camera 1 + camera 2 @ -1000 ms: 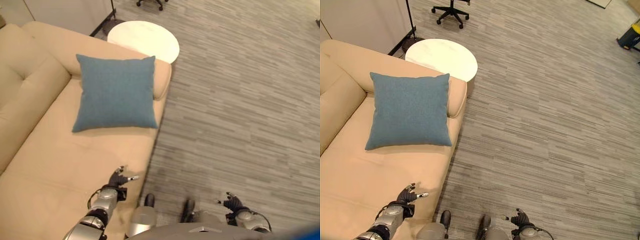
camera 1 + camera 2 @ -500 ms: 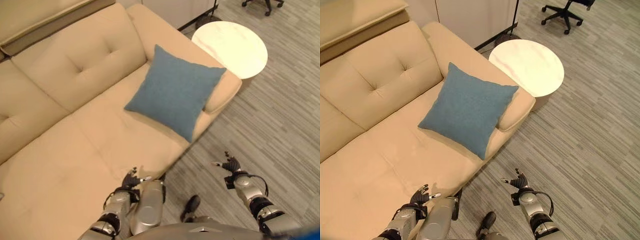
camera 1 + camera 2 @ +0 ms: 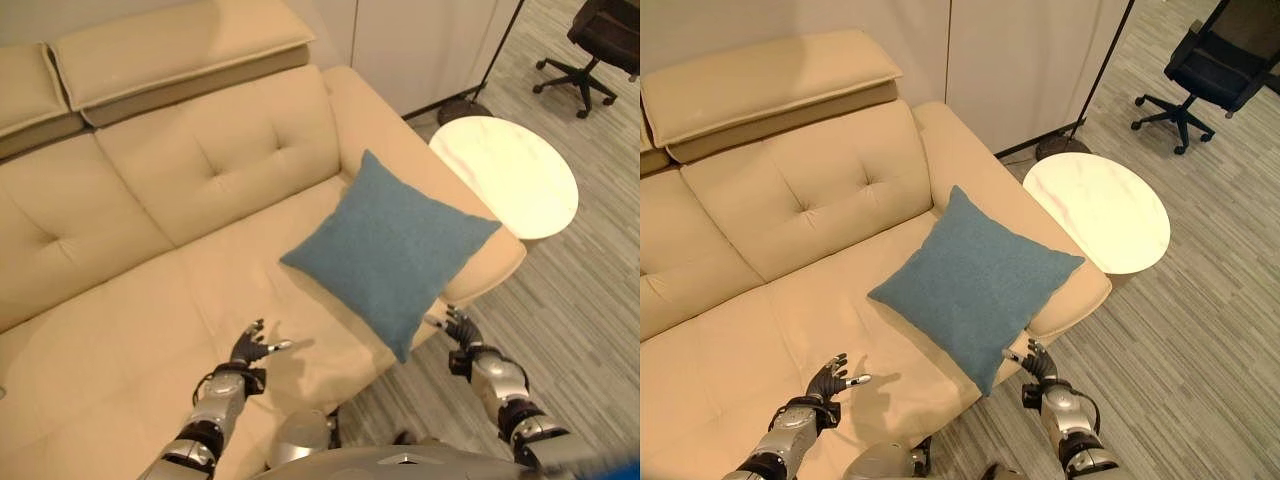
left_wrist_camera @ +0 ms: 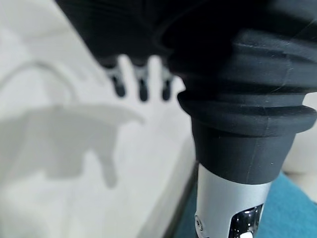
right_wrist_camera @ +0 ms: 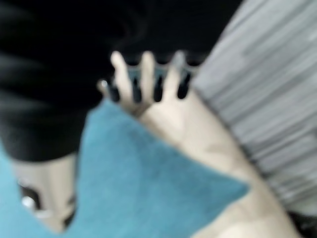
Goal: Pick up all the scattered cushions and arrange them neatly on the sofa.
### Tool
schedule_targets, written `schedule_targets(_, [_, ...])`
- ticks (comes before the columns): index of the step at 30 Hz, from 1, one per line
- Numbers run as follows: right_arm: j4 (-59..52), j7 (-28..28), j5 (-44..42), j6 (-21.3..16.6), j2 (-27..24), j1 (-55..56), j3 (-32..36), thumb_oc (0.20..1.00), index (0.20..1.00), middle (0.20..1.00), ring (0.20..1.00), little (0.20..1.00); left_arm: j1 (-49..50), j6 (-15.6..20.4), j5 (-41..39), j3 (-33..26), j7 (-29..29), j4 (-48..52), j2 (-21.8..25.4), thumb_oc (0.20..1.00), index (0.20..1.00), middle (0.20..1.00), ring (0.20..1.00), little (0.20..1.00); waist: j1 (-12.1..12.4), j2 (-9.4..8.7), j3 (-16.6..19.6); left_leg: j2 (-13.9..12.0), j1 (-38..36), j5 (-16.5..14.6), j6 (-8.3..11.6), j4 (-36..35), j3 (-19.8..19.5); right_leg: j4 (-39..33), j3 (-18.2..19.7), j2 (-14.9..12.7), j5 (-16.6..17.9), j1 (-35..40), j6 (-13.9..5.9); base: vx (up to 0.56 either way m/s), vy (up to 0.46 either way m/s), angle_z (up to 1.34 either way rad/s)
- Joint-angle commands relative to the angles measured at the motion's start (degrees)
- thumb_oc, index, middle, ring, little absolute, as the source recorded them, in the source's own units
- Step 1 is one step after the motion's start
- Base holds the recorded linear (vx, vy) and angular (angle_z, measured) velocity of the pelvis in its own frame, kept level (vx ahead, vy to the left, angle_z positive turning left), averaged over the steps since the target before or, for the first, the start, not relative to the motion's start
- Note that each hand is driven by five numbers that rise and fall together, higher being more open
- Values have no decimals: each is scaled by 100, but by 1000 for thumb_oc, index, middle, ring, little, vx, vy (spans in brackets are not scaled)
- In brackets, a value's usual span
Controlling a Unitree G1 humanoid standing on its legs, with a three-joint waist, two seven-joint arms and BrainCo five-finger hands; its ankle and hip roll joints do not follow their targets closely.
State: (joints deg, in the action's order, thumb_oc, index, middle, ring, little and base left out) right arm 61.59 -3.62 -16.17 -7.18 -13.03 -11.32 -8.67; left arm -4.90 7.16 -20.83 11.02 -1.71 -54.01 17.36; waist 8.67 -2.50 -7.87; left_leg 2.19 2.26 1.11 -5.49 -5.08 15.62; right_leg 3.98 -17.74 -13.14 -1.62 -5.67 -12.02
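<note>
While the blue cushion [image 3: 975, 285] rests on the sofa [image 3: 790, 200] seat, right hand [image 3: 1037, 362] (fingers spread, empty) sits beside its lower corner. Left hand [image 3: 828, 380], likewise spread and empty, hovers over the seat, apart from it.

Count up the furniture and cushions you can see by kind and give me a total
Blue cushion: 1
Beige sofa: 1
Round white side table: 1
Black office chair: 1
Total: 4

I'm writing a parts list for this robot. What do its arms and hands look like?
Both arms are silver-grey metal in rounded segments with dark joints. A black ribbed cover wraps each wrist and the back of the left hand and the right hand. The fingers are slim and silver with dark tips, the thumb set apart.
</note>
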Motion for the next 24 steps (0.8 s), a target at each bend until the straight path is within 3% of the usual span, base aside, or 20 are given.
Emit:
schedule_targets(1, [-53, 82, 50, -49, -636, -32, 78, 1000, 1000, 1000, 1000, 1000, -237, 205, -28, -124, -34, -117, -131, 1000, 1000, 1000, 1000, 1000, 152, 117, 26, -260, -16, -175, 569, 122, -1206, -200, -171, 339, 327, 303, 120, 90, -113, 38])
schedule_targets(7, [235, 258, -275, -45, -1377, 187, 514, 1000, 1000, 1000, 1000, 1000, -318, 271, -129, -185, 58, -9, -71, 1000, 1000, 1000, 1000, 1000, -76, 97, 206, -379, -37, -80, 816, 8, -1393, -759, -322, 612, 358, 559, 220, 150, -135, 15])
schedule_targets(8, [331, 225, -377, -47, -1565, 212, 671, 1000, 1000, 1000, 1000, 1000, -416, 289, -106, -76, 63, 64, -101, 1000, 1000, 1000, 1000, 1000, -145, 118, 244, -413, -31, -73, 903, 8, -1412, -877, -503, 644, 337, 643, 231, 106, -77, 7])
schedule_targets(9, [-254, -172, -445, -548, -927, -284, 107, 1000, 1000, 1000, 1000, 1000, -418, 310, -269, 43, -81, 266, -193, 1000, 1000, 1000, 1000, 1000, -50, 142, 241, -424, -26, -72, 923, 8, -1454, -898, -612, 648, 300, 700, 265, 102, -74, 6])
schedule_targets(10, [-255, -179, -441, -548, -917, -289, 101, 1000, 1000, 1000, 1000, 1000, -417, 307, -269, 36, -81, 269, -185, 1000, 1000, 1000, 1000, 1000, -76, 131, 251, -414, -4, -56, 919, 8, -1471, -898, -630, 639, 304, 687, 263, 74, -34, 14])
schedule_targets(11, [-1393, -306, -316, -527, -784, -161, 63, 1000, 1000, 1000, 1000, 1000, -319, 483, -340, -9, -401, 905, -158, 1000, 1000, 1000, 1000, 1000, -57, 181, 229, -432, 39, -44, 945, 8, -1482, -898, -696, 655, 274, 682, 271, 49, -2, 30])
schedule_targets(13, [-1896, -405, -135, -608, -592, 55, -38, 1000, 1000, 1000, 1000, 1000, -370, 528, -363, -91, -554, 1383, -118, 1000, 1000, 1000, 1000, 1000, -85, 226, 193, -440, 73, -36, 940, 8, -1474, -898, -706, 677, 247, 655, 288, 47, 22, 35])
schedule_targets(18, [-2326, -419, -131, -605, -441, -44, -133, 1000, 1000, 1000, 1000, 1000, -636, 624, -304, -386, -884, 1587, 75, 1000, 1000, 1000, 1000, 1000, -139, 258, 100, -489, 263, -32, 936, 8, -1371, -898, -667, 699, 217, 463, 281, 11, 68, 6])
schedule_targets(24, [-2459, -579, -117, -649, -288, -731, -411, 1000, 1000, 1000, 1000, 1000, -1209, 747, -79, -440, -1375, 1717, 281, 1000, 1000, 1000, 1000, 1000, -79, 131, -116, -513, 640, 23, 887, 8, -1407, -898, -502, 724, 358, 51, 274, -39, 61, -22])
